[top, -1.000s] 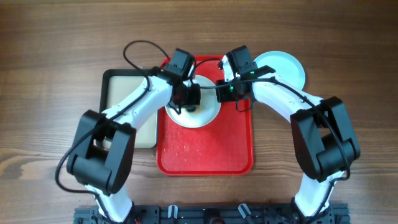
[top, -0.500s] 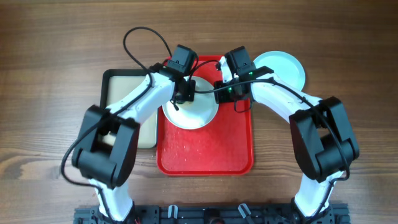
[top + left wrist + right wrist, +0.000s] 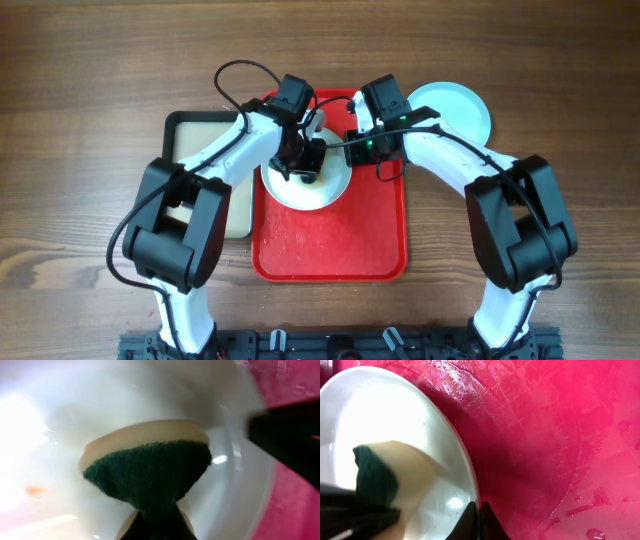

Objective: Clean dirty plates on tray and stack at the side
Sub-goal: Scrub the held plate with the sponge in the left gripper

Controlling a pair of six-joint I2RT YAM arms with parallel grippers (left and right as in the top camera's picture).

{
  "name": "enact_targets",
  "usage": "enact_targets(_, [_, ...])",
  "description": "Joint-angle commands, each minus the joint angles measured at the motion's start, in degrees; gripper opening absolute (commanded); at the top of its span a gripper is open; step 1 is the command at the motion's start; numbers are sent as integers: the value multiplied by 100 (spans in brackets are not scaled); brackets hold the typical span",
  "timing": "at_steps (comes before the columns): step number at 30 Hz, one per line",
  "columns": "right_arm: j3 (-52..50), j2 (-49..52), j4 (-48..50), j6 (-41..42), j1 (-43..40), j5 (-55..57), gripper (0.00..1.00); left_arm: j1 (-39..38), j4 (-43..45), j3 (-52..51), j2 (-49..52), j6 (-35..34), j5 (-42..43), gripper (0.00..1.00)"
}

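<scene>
The plate point(image 3: 325, 190) looks like thin, light, stiff plastic, so it should slide or tip easily under a scrubbing push unless something pins it. It is shiny and probably wet, and the tray point(image 3: 330, 245) under it shows droplets in the right wrist view, so both surfaces are likely slippery. The low raised rim is the only place to take hold of a shallow dish like this, with one finger over the lip and one under. The flat middle offers nothing to pinch. It should not break, but a light plate could flip if lifted from one edge too quickly.

The right tool point(image 3: 476, 522) is pressed together on that rim at the plate's right edge, steadying it. The left tool point(image 3: 155, 527) is pinching a sponge point(image 3: 150, 470), dark green scrub side and beige foam, and holds it down on the plate's inner surface.

The plate is round, white and glossy, with bright glare across the bowl. A small orange smear point(image 3: 35, 491) shows near its left side in the left wrist view, so I judge cleaning unfinished. It sits in the upper half of the red tray. The other plate point(image 3: 455, 108) lies on the tabletop just beside the tray's upper right corner
</scene>
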Motion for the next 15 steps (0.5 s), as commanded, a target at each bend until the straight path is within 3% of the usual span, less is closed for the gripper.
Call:
enact_targets(1, [59,129,28,46,39,-136,4,-35,-138,367,-531,138,-52,4])
enact_targets(6, [59,129,28,46,39,-138,4,-33,-439,369,-684,111,-1954,4])
enact_targets(15, [59,129,28,44,39,-138,4,389,-505,70,-295,-210,-2249,4])
